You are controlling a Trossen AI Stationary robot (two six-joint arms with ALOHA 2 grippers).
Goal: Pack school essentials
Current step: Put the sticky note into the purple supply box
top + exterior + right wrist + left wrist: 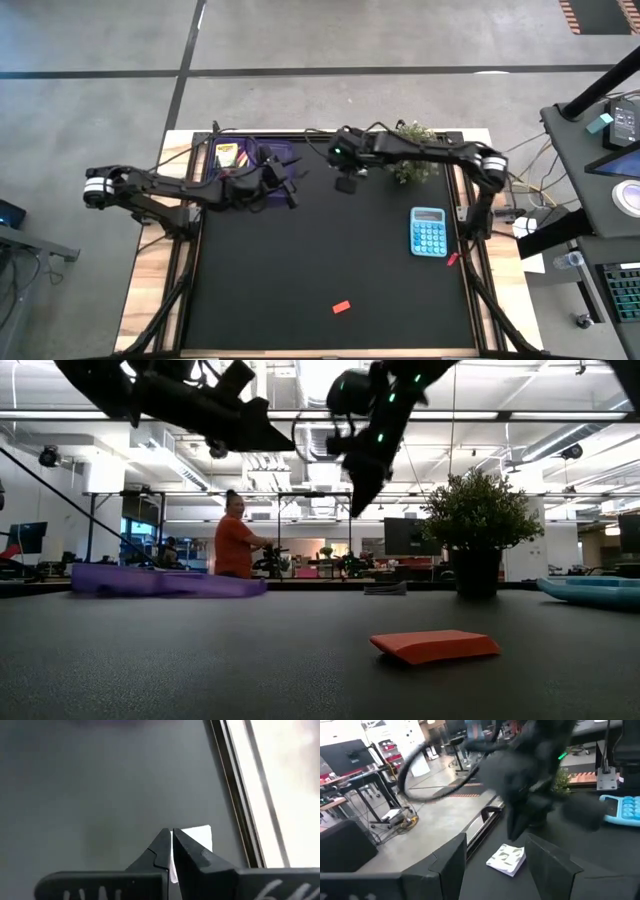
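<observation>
The white pad (507, 859) lies flat on the black table near its far edge; in the low view it is a thin grey slab (385, 588). My right gripper (172, 840) is shut and empty. It hangs above the pad, pointing down (357, 500), and the pad's corner (197, 836) shows past its tips. My left gripper (500, 870) is open and held above the table beside the purple case (250, 155), facing the pad. The yellow-green crayon box (230, 155) lies in the case. The red eraser (342, 307) rests flat near the table's near edge (435, 646).
A teal calculator (428, 231) lies toward the table's right side. The potted plant (413, 165) stands at the far edge, close to my right arm. A small red item (452, 259) lies at the right rim. A person in orange (235, 540) stands in the room behind.
</observation>
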